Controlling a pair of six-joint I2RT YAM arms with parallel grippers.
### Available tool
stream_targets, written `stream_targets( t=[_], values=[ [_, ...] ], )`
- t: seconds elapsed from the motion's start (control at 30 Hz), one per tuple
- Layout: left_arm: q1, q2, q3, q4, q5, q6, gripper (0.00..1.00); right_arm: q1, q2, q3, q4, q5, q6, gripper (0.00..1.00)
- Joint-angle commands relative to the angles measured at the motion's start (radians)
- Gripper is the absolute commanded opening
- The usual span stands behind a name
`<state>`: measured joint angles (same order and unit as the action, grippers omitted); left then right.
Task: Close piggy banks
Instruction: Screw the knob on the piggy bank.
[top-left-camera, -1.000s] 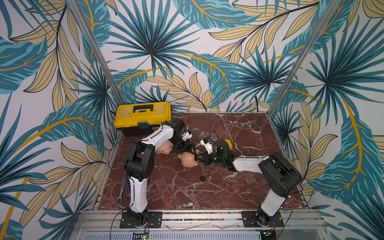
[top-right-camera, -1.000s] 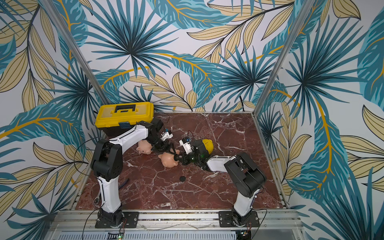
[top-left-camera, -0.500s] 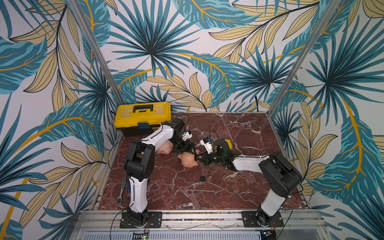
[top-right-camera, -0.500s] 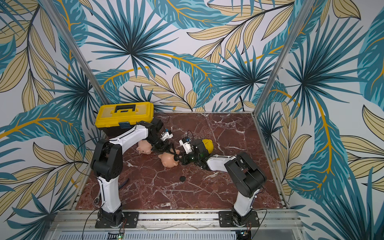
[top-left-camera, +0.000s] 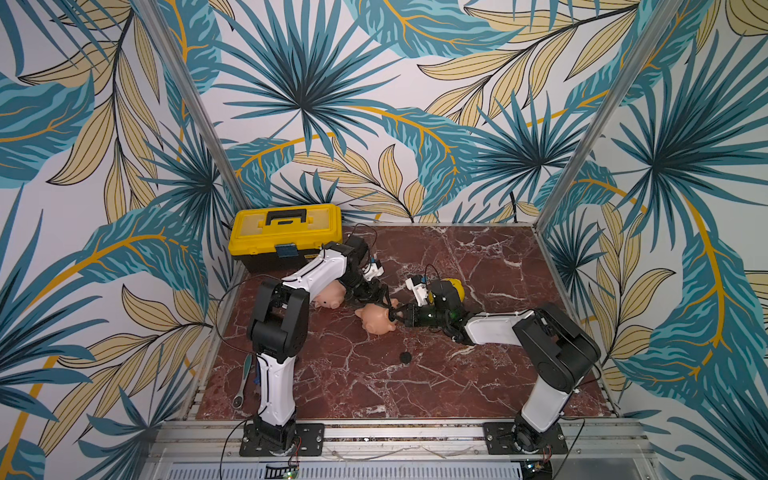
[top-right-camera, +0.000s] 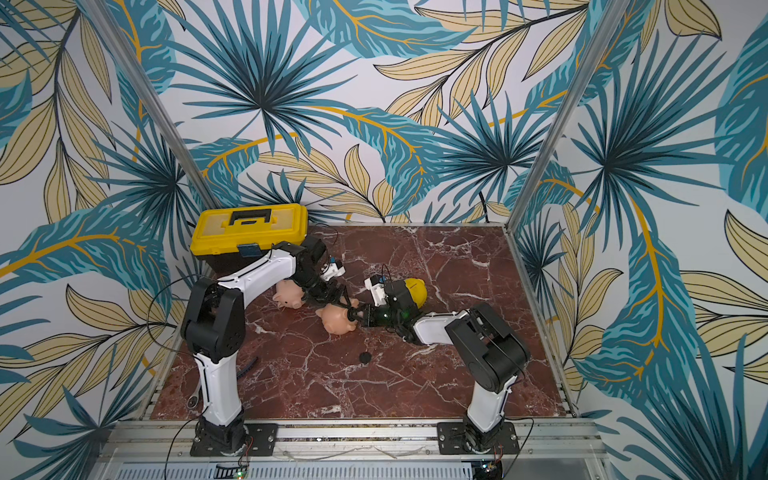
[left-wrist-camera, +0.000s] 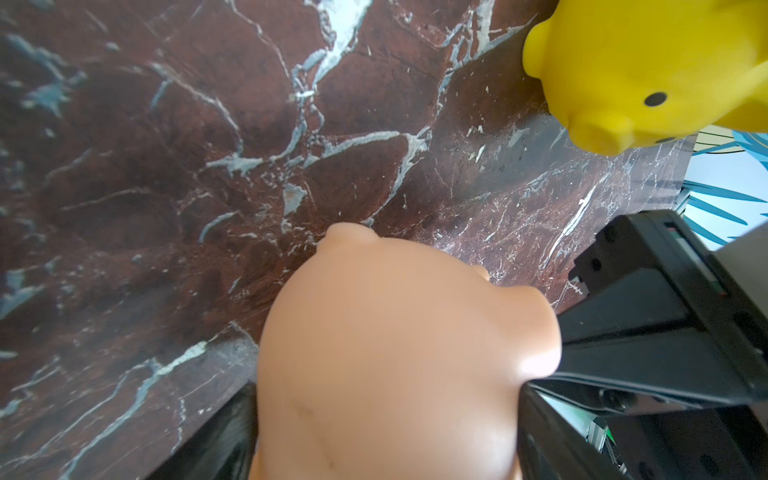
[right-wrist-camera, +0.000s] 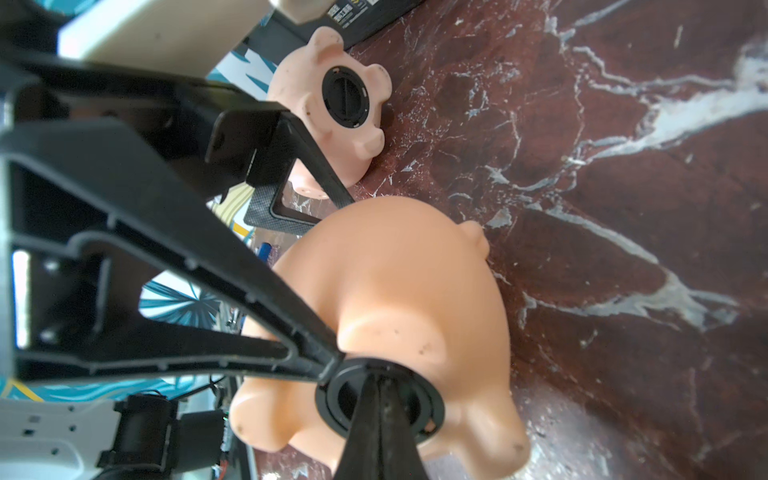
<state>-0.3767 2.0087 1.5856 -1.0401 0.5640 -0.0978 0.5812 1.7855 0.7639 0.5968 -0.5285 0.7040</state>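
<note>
Peach piggy bank (top-left-camera: 376, 323) lies on its side mid-tabletop (top-left-camera: 457, 374), belly hole facing the right arm. Left gripper (top-left-camera: 380, 298) has its fingers (left-wrist-camera: 224, 440) clamped on the pig's body. Right gripper (top-left-camera: 395, 318) fingers (right-wrist-camera: 232, 282) are pressed together on the black plug (right-wrist-camera: 431, 409), which sits at the hole. We can't tell if it's locked in.

Risks as we see them:
- Plug goes in cocked if the right wrist isn't square to the hole, then jams or pops out on release.
- Pig is round and slick, so twist torque could spin it in the left fingers.

Other pink pig (right-wrist-camera: 332, 104) lies just behind, near the toolbox (top-left-camera: 286, 237). Yellow pig (left-wrist-camera: 644, 70) sits by the right wrist. Spare plug disc (top-left-camera: 405, 356) lies loose, nearer the arm bases.

Views:
- Only the right wrist shows the plug at the hole, and that the other pink pig is already plugged.
- Only the left wrist shows the yellow pig's face; its belly shows nowhere.
- Both top views show the loose disc; the wrist views miss it.
</note>
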Motion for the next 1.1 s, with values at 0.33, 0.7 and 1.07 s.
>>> stream_targets(
  t=[0.33, 0.7, 1.07],
  values=[
    [-0.056, 0.030, -0.030, -0.030, -0.027, 0.017, 0.86, 0.002, 0.007, -0.062, 0.221, 0.167, 0.385, 0.00],
    [-0.061, 0.027, -0.026, -0.023, -0.052, -0.004, 0.84, 0.003, -0.026, -0.080, 0.158, 0.243, 0.492, 0.00],
    [-0.061, 0.021, -0.022, -0.021, -0.080, -0.023, 0.83, 0.004, -0.020, -0.086, 0.164, 0.258, 0.565, 0.00]
  ],
)
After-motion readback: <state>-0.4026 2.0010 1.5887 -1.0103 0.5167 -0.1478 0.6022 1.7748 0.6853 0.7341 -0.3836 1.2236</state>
